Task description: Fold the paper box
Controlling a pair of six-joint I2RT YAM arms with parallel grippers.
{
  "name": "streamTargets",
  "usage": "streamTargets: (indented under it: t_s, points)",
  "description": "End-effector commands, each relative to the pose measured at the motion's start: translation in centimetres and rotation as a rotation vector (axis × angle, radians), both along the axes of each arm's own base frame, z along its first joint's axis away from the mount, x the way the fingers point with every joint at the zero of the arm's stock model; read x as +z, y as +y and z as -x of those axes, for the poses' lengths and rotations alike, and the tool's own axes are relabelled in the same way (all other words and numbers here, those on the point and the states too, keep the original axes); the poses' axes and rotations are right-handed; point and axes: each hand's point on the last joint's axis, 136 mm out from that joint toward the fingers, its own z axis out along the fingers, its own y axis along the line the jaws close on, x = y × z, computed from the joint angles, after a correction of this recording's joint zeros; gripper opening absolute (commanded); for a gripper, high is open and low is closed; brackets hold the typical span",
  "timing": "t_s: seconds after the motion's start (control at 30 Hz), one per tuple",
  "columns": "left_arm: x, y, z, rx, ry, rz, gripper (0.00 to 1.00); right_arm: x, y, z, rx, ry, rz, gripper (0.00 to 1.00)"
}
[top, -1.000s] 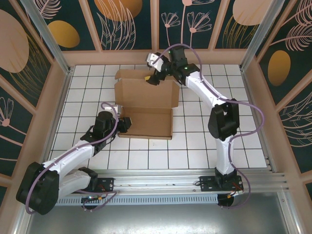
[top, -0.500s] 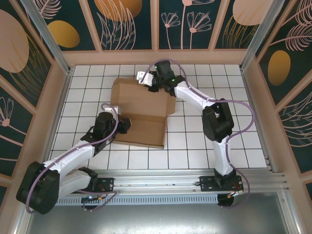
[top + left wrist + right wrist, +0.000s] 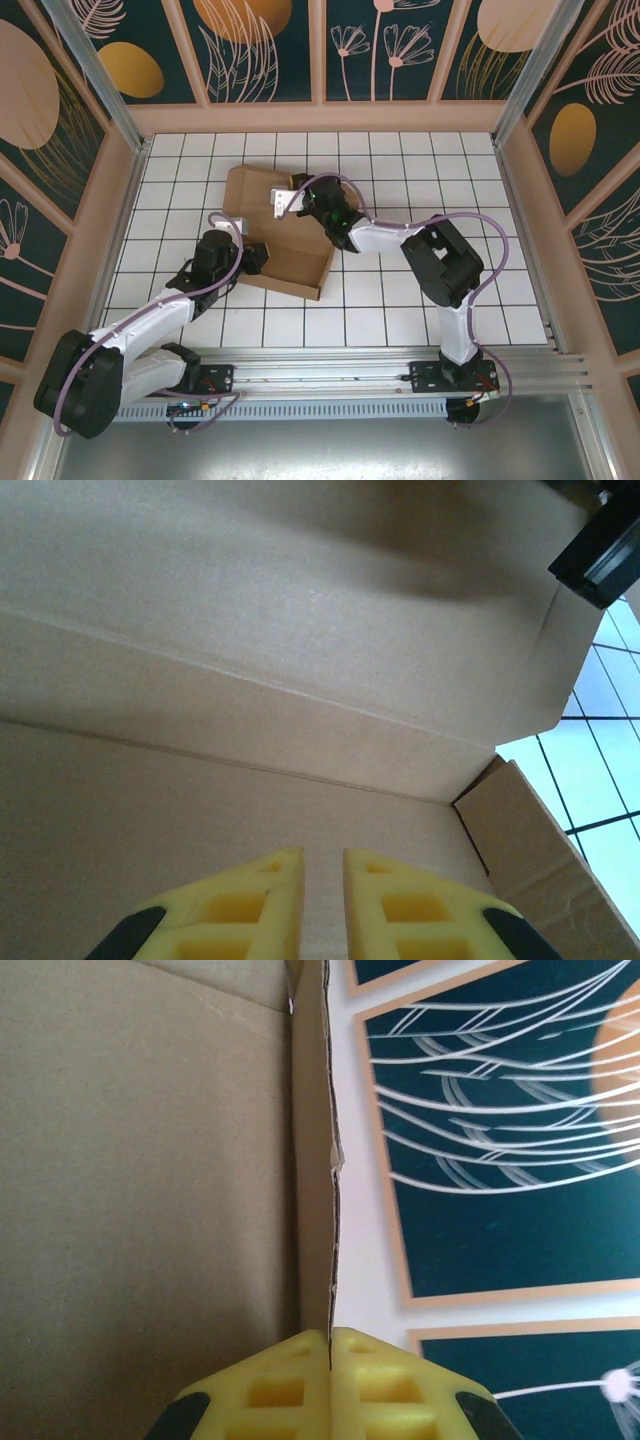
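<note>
The right gripper point(image 3: 330, 1342) is being kept clamped on the edge of the lid point(image 3: 250, 190) of the plain brown corrugated cardboard box point(image 3: 292, 265), having closed within the last second. The lid still stands open behind the shallow tray, left of centre on the white tiled desk point(image 3: 390, 315). The left gripper point(image 3: 322, 880) is being held nearly closed at the tray's left side; whether cardboard is being pinched cannot be told. The closing fold is judged not yet done.

Right fingers point(image 3: 270, 1392) shut onto the lid edge — swung nearer, lid still open on the paper box point(image 3: 252, 192); box skewed leftward.
</note>
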Motion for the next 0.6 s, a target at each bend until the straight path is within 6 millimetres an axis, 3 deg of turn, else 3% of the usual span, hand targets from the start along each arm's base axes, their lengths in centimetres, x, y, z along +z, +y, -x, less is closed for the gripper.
streamTargets:
  t_s: [0.0,0.13,0.27,0.47,0.57]
  points:
    - [0.5,0.1,-0.1,0.019,-0.026,0.014,0.18,4.4,-0.3,0.4,-0.056,-0.219,-0.058,0.0]
    - [0.7,0.4,-0.2,0.031,-0.036,0.008,0.17,2.8,0.1,1.1,-0.042,-0.21,-0.026,0.0]
    - [0.6,0.6,-0.2,0.039,-0.035,0.004,0.18,3.3,0.3,1.3,-0.037,-0.212,-0.05,0.0]
    - [0.6,0.6,-0.2,0.05,-0.032,0.017,0.18,8.0,0.1,1.6,-0.025,-0.256,-0.149,0.0]
    - [0.5,0.2,-0.4,0.045,-0.024,0.038,0.18,9.2,0.3,2.3,-0.001,-0.259,-0.144,0.0]
